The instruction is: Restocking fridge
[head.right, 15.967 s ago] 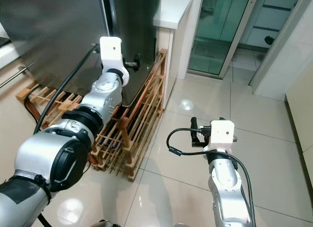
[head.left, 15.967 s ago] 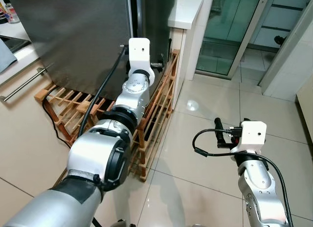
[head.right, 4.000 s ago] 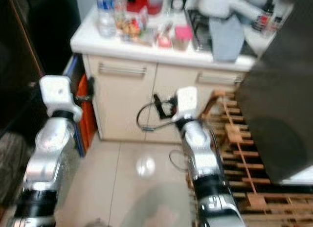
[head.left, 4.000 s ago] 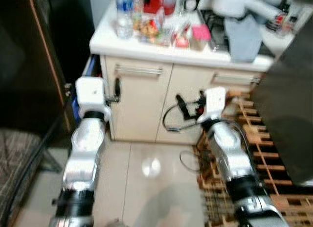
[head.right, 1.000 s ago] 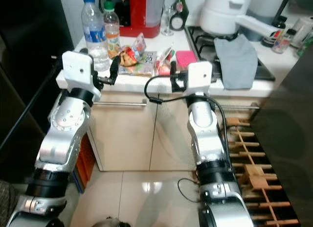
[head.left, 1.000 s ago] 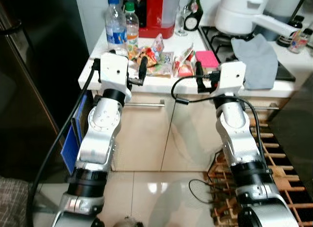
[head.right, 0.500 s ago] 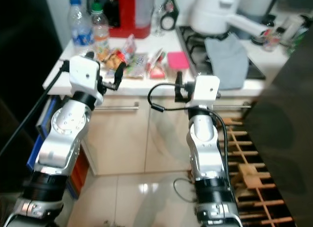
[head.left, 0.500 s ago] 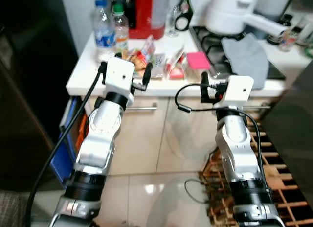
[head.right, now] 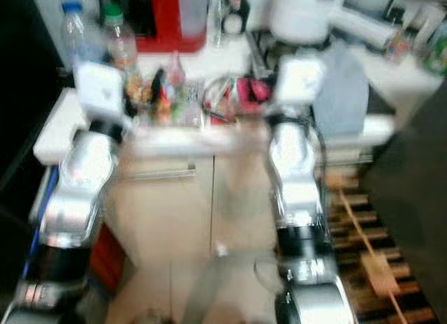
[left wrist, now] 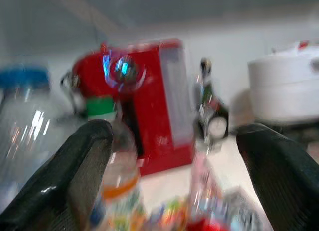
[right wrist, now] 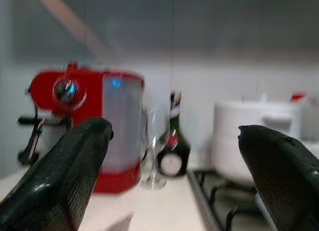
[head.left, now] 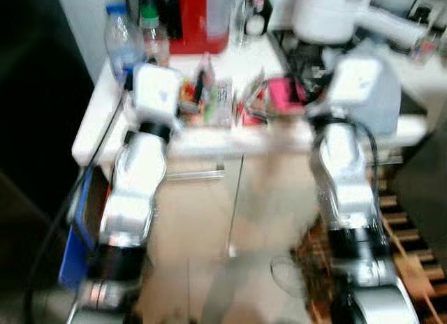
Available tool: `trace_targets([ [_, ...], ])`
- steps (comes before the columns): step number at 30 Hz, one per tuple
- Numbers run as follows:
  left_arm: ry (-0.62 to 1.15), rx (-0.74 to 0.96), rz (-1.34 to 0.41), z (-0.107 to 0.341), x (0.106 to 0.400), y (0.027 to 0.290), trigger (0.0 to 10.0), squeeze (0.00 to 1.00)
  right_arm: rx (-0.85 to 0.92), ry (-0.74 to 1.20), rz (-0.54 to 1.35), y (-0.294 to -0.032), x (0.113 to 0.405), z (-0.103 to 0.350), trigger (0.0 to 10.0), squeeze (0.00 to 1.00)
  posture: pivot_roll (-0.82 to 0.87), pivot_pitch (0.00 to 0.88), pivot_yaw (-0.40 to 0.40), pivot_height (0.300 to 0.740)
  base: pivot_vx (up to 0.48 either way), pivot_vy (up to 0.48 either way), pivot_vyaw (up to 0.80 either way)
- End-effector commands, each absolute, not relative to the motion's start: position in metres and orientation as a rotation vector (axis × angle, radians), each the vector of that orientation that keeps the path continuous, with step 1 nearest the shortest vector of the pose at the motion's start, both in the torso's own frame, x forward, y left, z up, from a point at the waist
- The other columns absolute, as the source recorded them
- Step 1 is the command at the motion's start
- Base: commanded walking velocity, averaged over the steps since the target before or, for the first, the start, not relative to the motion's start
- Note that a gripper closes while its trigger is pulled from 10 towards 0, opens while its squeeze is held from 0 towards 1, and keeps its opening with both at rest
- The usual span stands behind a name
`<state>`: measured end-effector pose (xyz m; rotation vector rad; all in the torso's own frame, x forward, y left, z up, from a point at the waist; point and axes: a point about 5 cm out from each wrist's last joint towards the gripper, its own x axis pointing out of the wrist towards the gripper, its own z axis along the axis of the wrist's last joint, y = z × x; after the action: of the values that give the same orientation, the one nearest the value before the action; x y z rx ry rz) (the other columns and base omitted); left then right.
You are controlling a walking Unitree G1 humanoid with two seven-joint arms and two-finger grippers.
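Views blurred. Both my arms raised to the table [head.left: 91, 121] edge, where the stock sits: bottles [head.left: 122, 41], snack packets [head.left: 216, 100] by the red machine [left wrist: 149, 101]. My left end effector [left wrist: 174, 166] spread wide, framing the green-capped bottle [left wrist: 107, 156]; right end effector [right wrist: 174, 171] also spread, holding nothing. Likely lining up a pick.

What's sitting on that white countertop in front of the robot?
On the countertop stand two bottles, a red machine, snack packets, something pink, and a grey cloth. The picture is blurred, and the arms cover part of the pile.
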<state>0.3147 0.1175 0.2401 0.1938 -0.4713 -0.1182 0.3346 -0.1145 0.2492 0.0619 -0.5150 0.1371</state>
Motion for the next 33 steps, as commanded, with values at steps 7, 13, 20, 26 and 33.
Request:
trace_targets([
  [7, -0.52, 0.197, -0.135, 0.247, 0.31, 0.109, 10.0, 0.0, 0.124, -0.45, 0.097, -0.127, 0.33, 0.245, 10.0, 0.0, 0.02, 0.0, -0.019, 0.74, 0.0, 0.0, 0.0],
  [13, -0.509, 0.185, -0.158, 0.244, 0.311, 0.105, 10.0, 0.0, 0.133, -0.296, 0.06, -0.137, 0.333, 0.216, 10.0, 0.0, 0.01, 0.0, -0.014, 0.74, 0.0, 0.0, 0.0],
  [20, -0.496, 0.198, -0.177, 0.241, 0.313, 0.101, 10.0, 0.0, 0.084, -0.188, -0.044, -0.161, 0.345, 0.196, 10.0, 0.0, 0.02, 0.0, -0.02, 0.74, 0.0, 0.0, 0.0],
  [26, -0.448, 0.184, -0.16, 0.233, 0.314, 0.104, 10.0, 0.0, 0.009, -0.158, -0.02, -0.158, 0.342, 0.189, 10.0, 0.0, 0.02, 0.0, -0.024, 0.74, 0.0, 0.0, 0.0],
  [33, -0.44, 0.171, -0.163, 0.233, 0.315, 0.104, 10.0, 0.0, 0.019, -0.116, -0.015, -0.155, 0.346, 0.179, 10.0, 0.0, 0.02, 0.0, -0.019, 0.74, 0.144, -0.084, 0.0],
])
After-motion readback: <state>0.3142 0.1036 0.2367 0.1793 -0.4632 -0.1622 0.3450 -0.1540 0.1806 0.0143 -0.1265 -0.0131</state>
